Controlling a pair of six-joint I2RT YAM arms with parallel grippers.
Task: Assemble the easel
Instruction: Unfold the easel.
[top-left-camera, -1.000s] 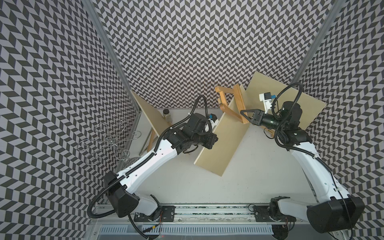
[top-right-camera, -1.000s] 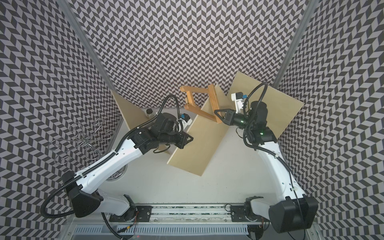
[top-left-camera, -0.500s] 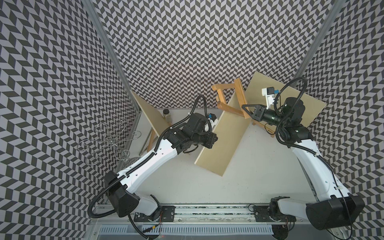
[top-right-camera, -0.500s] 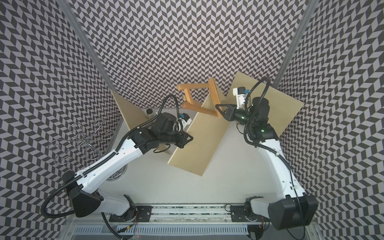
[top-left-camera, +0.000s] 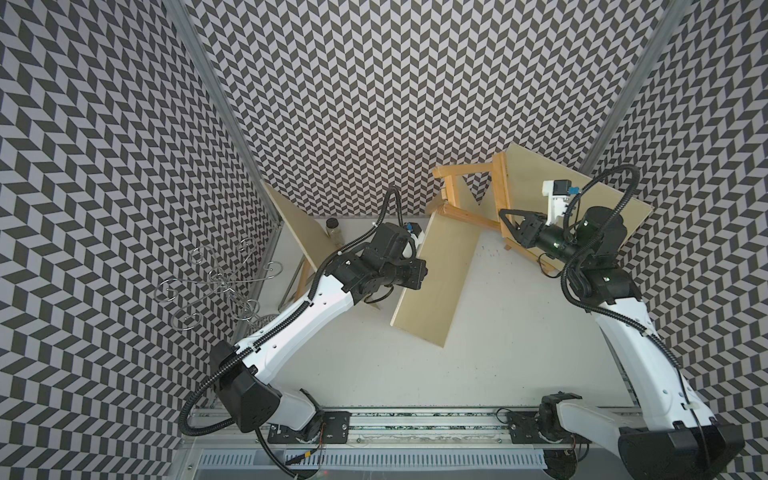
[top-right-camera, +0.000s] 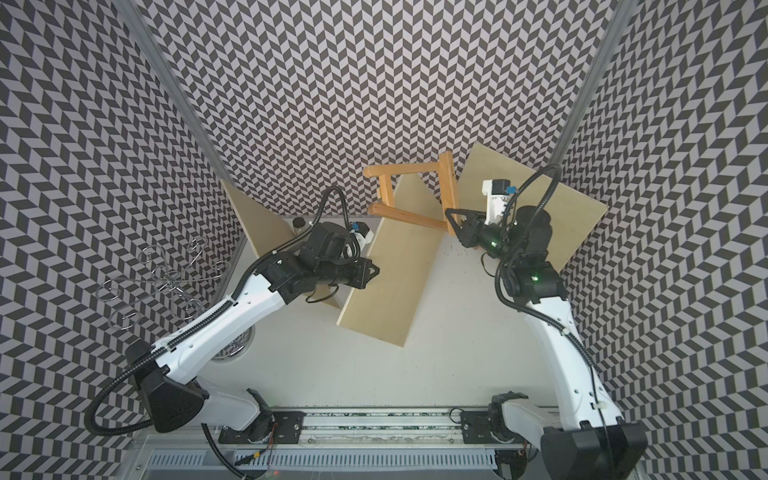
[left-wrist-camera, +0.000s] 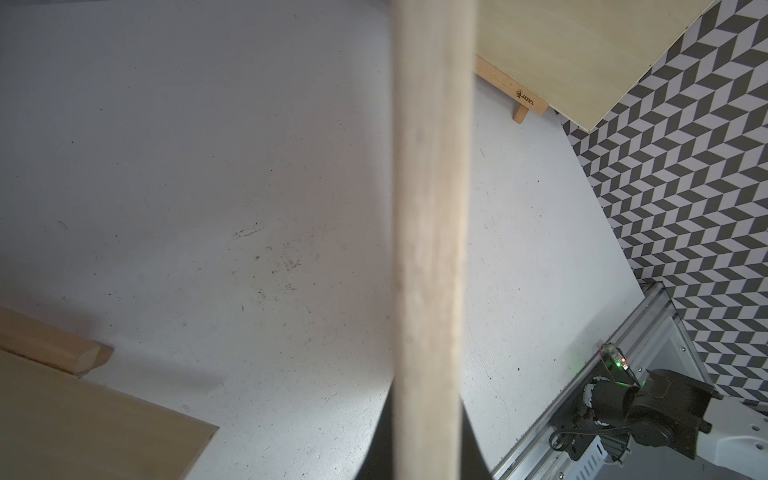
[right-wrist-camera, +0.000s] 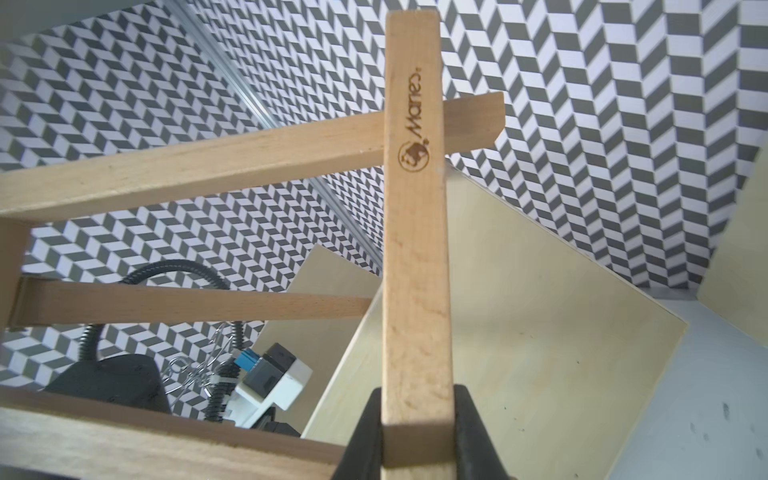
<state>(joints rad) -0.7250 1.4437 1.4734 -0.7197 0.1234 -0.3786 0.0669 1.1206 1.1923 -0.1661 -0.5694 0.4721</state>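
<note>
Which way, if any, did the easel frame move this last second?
Yes: the easel frame swung toward the right-hand board, its upright now overlapping that board's edge.

Chevron-patterned walls (top-left-camera: 374, 83) on three sides; scuffed white floor (top-left-camera: 498, 353).

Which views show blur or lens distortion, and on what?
Left wrist view: the panel, close to the lens, is a soft blur, while the table behind is sharp. Right wrist view: the easel bar and its logo are crisp. Both top views: sharp throughout; the walls splay outward in wide-angle perspective.
</note>
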